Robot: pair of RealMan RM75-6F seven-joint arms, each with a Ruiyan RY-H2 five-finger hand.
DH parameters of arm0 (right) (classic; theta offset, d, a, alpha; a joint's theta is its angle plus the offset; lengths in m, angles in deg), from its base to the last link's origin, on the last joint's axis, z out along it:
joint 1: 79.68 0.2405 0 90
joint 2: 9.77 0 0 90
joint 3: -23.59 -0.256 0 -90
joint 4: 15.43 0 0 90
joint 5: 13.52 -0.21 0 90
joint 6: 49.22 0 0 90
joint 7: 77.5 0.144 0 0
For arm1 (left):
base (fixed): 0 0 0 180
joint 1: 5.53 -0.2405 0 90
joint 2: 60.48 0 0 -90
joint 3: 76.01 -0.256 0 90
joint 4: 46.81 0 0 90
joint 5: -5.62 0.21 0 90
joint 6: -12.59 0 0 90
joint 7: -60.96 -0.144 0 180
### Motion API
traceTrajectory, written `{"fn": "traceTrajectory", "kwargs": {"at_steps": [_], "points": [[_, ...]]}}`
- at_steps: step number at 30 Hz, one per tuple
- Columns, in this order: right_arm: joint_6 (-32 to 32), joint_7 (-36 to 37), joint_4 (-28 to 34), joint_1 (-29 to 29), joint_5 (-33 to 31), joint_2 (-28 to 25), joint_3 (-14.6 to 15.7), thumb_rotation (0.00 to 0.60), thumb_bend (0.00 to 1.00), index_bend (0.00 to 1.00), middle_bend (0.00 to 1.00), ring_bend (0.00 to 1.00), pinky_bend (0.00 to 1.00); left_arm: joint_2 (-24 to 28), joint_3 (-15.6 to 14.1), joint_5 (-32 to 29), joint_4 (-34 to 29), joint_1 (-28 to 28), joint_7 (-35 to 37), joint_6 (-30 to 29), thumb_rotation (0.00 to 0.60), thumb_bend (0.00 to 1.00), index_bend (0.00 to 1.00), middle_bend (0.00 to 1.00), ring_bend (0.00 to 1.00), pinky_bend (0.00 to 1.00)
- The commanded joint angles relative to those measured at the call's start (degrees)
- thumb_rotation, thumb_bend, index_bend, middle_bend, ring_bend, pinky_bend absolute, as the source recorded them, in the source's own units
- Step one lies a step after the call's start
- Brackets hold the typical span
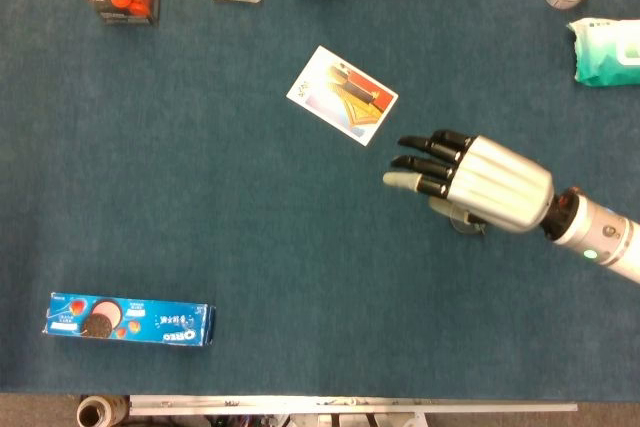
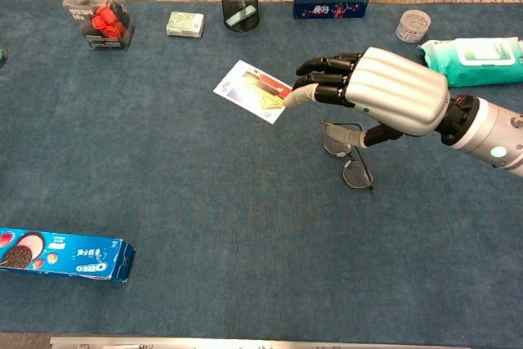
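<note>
— One robot hand (image 2: 384, 91) in view, the right: fingers (image 2: 327, 79) spread and stretched out, gripping nothing.
— Glasses?
— Glasses (image 2: 347, 155) flat on the blue surface (image 2: 204, 194), right beneath the palm, not touching as far as visible; mostly hidden in the head view.
— Anything else close?
— Picture card (image 2: 253, 90) just past the fingertips.

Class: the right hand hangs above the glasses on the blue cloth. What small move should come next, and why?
Probably lower the right hand straight down onto the glasses. Its fingers are spread and hold nothing, and the glasses lie on the cloth beneath the palm.
</note>
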Motion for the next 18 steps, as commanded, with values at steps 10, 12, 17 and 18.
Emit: {"fn": "traceTrajectory", "kwargs": {"at_steps": [10,12,17,18], "points": [[-1.06,3.03,-7.46,-1.24,-2.5,2.51,-1.2,0.6,0.37,0.27,0.3,0.17,0.35,0.02,0.08,-0.14,0.0,-0.02,0.18,-0.03,0.6,0.59,0.49,0.39,0.36,0.45],[-1.25,3.81,-8.75,-1.44,-2.8,3.16,-1.21,0.6,0.37,0.27,0.3,0.17,0.35,0.06,0.08,-0.13,-0.01,-0.02,0.26,-0.02,0.6,0.59,0.49,0.39,0.36,0.45],[-1.68,5.18,-11.22,-1.85,-3.13,4.4,-0.91,0.6,0.37,0.27,0.3,0.17,0.35,0.12,0.08,-0.04,-0.06,-0.05,0.38,-0.12,0.6,0.59,0.49,0.39,0.36,0.45],[-1.83,5.56,-11.89,-1.94,-3.23,4.76,-0.83,0.6,0.37,0.27,0.3,0.17,0.35,0.13,0.06,0.02,-0.07,-0.07,0.38,-0.17,0.6,0.59,0.49,0.39,0.36,0.45]]}}
